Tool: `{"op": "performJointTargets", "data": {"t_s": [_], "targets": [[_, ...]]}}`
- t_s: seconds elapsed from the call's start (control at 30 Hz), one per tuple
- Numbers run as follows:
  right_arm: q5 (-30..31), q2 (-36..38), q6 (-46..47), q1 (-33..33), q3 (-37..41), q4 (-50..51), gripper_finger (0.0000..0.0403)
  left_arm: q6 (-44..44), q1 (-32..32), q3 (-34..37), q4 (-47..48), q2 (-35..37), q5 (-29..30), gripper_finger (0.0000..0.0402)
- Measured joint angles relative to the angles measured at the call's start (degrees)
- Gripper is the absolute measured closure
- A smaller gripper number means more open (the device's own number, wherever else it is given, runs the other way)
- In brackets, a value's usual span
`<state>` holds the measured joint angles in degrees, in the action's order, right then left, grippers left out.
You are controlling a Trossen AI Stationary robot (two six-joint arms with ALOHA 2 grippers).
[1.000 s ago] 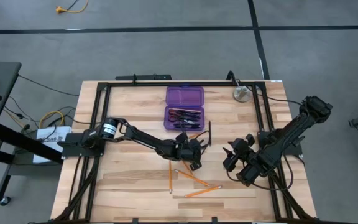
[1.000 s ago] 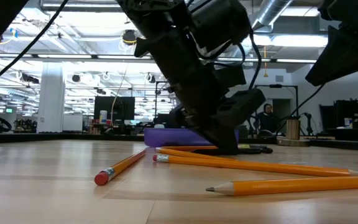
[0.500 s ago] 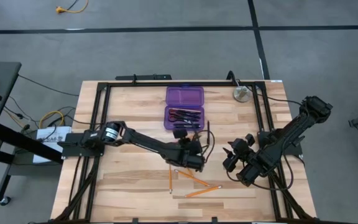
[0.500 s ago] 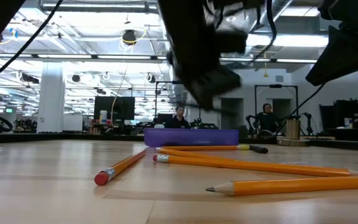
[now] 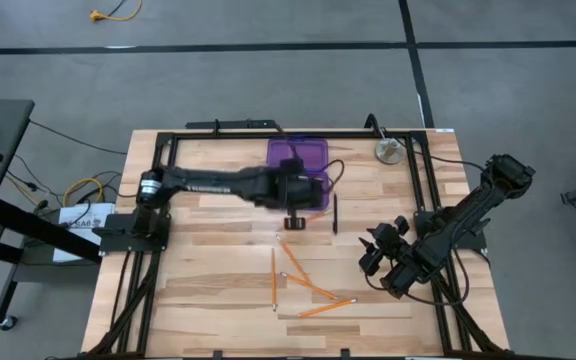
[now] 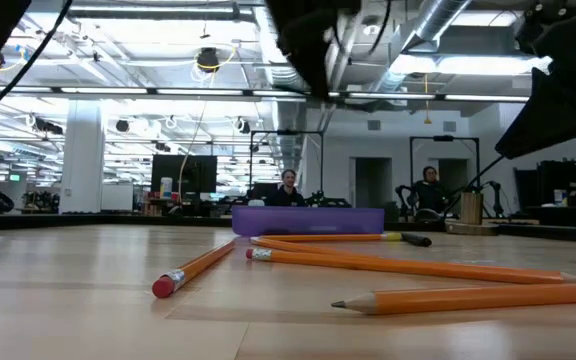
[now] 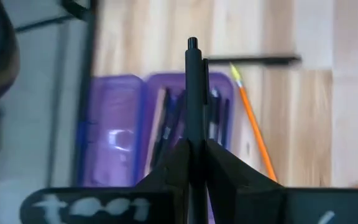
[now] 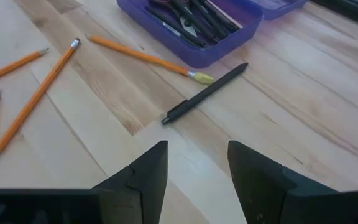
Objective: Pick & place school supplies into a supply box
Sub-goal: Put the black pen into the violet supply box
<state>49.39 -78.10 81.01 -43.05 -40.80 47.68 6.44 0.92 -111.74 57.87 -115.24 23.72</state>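
Your left hand (image 7: 197,155) is closed on a slim black pen (image 7: 194,93), which stands up between the two fingers, and it hangs in the air above the purple supply box (image 5: 297,172) at the far middle of the bench (image 5: 208,290). In the left wrist view you see the box below the pen, with its lid open flat beside the tray and several dark pens lying in the tray. Your right hand (image 8: 195,165) is open and holds nothing; it waits low near the right side of the bench. In front of it a second black pen (image 8: 205,94) lies on the wood just beside the box, near but not touching an orange pencil (image 8: 148,58) with a pale eraser end that rests against the wall of the box. Four more orange pencils (image 5: 303,285) lie loose on the near middle of the bench, well apart from the box, some crossing each other. A round silver disc (image 5: 388,151) sits at the far right corner. In the low view two people (image 6: 288,187) stand in the room far behind the bench.
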Motion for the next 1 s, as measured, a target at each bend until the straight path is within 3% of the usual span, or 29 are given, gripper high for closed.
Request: {"op": "performJointTargets", "data": {"t_s": [0.13, 0.33, 0.53, 0.67, 1.0], "targets": [[0.01, 0.00, 0.02, -0.04, 2.16, -3.18, 0.0241, 4.83, -5.84, 5.59, -2.87, 0.06, -9.80, 0.0386], [0.04, 0.00, 0.05, -0.04, 4.66, -7.44, 0.0241, 9.22, -13.64, 18.13, -13.69, 0.02, -16.29, 0.0386], [0.09, 0.00, 0.61, 0.00, 5.75, -9.23, 0.0241, 12.01, -17.92, 25.62, -21.47, 0.02, -22.43, 0.0380], [0.11, 0.02, 0.61, 0.00, 5.75, -9.38, 0.0241, 12.04, -18.22, 26.51, -23.05, 0.02, -24.91, 0.0359], [0.18, 0.01, 1.54, 0.00, 5.75, -10.82, 0.0241, 10.47, -17.88, 24.60, -23.96, 0.02, -24.86, 0.0290]]}}
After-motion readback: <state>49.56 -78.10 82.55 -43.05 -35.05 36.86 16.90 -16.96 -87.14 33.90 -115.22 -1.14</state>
